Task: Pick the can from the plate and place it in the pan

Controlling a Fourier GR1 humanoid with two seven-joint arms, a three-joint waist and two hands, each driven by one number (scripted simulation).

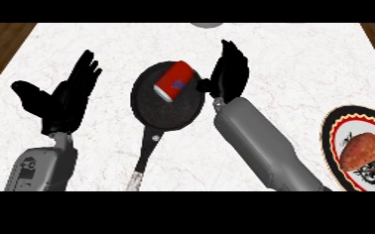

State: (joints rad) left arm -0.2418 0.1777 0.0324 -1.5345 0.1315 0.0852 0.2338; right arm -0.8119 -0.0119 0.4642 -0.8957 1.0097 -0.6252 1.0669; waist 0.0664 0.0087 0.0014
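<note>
Head view: the can [174, 82], red with a blue label and a pale end, lies tilted on its side in the upper part of the black pan [167, 104], inside the rim. The pan sits on the pale marbled counter [293, 59], its long handle running toward the lower edge of the view. Lying as it does, the can looks already delivered: it is in the pan and not on the plate [331, 139], which stands well apart at the right edge and carries only a brownish food item [357, 151], perhaps a sweet potato, though it is cut off by the frame.

The right hand [228, 74] stands just beside the pan's right rim, fingers straight and pointing away from the robot, thumb toward the pan, holding nothing. Whether its thumb touches the rim I cannot tell. That spread pose next to the can suits a hand that has let go, so the task appears close to complete. Its grey forearm slants in from the lower right.

The left hand [62, 96] rests left of the pan, apart from it, fingers up and spread, thumb out to the side, empty.
</note>
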